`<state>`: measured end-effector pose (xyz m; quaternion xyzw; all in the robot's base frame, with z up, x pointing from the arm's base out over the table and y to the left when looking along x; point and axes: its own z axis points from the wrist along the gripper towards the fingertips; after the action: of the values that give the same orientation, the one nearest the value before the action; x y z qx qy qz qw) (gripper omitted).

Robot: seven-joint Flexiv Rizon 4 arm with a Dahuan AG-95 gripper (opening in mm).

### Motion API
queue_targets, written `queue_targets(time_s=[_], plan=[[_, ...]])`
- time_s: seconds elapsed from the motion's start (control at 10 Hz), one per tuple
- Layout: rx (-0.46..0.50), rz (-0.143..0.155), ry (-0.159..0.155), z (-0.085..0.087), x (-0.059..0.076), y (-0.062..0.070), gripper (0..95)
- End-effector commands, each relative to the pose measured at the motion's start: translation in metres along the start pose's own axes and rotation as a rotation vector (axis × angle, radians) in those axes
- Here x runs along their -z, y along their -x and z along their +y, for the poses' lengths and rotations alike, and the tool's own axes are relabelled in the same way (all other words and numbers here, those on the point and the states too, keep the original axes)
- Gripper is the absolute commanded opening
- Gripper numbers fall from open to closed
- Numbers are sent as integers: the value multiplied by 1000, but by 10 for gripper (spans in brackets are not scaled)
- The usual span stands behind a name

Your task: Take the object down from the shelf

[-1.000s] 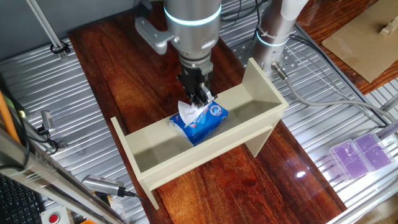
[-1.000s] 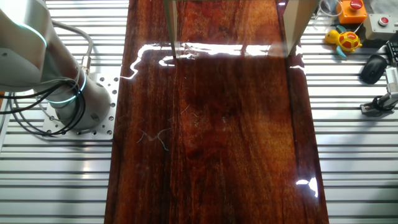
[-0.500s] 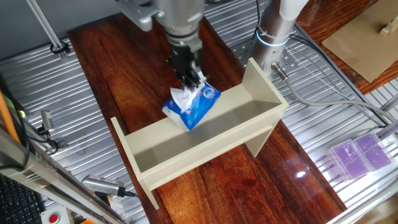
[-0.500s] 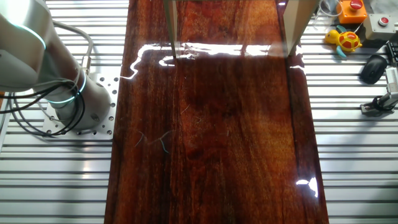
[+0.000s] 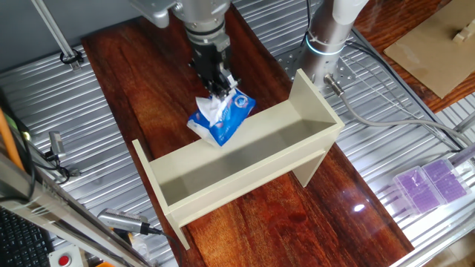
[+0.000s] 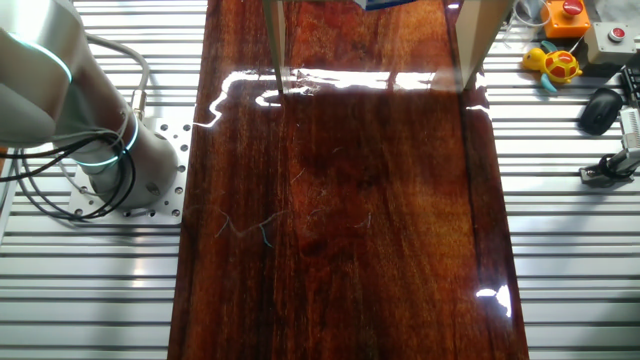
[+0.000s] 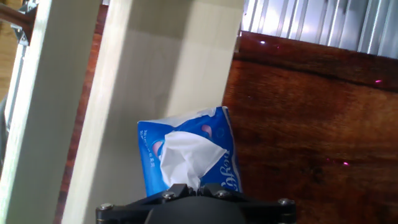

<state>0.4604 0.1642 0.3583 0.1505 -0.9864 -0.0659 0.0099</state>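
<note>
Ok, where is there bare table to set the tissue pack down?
The pincer holds the tissue pack over the shelf's far wall. Bare wood lies behind it, toward the arm base, and in front of the shelf legs. The metal deck left of the shelf holds tools.

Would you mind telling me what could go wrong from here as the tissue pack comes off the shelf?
The pincer seems to grip the tissue pack mainly by the loose white tissue at its top, so the sheet could pull out or tear and the pack would drop. The pack also hangs tilted right beside the shelf's back wall, so its lower corner could catch on that edge if it is lowered too early.
</note>
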Motion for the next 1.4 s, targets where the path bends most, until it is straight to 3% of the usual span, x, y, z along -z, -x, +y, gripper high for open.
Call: queue_targets(time_s=[0.1,0.4,0.6,0.7,1.1,1.4], plan=[[-38,-1,-10,0,-1,1,0],[-120,-18,-12,0,-1,1,0],[-120,-22,-12,0,-1,1,0],[-83,-33,-8,-18,-4,-3,0],[72,-32,7,-100,-15,-13,0],[83,-27,11,-103,-17,-13,0]])
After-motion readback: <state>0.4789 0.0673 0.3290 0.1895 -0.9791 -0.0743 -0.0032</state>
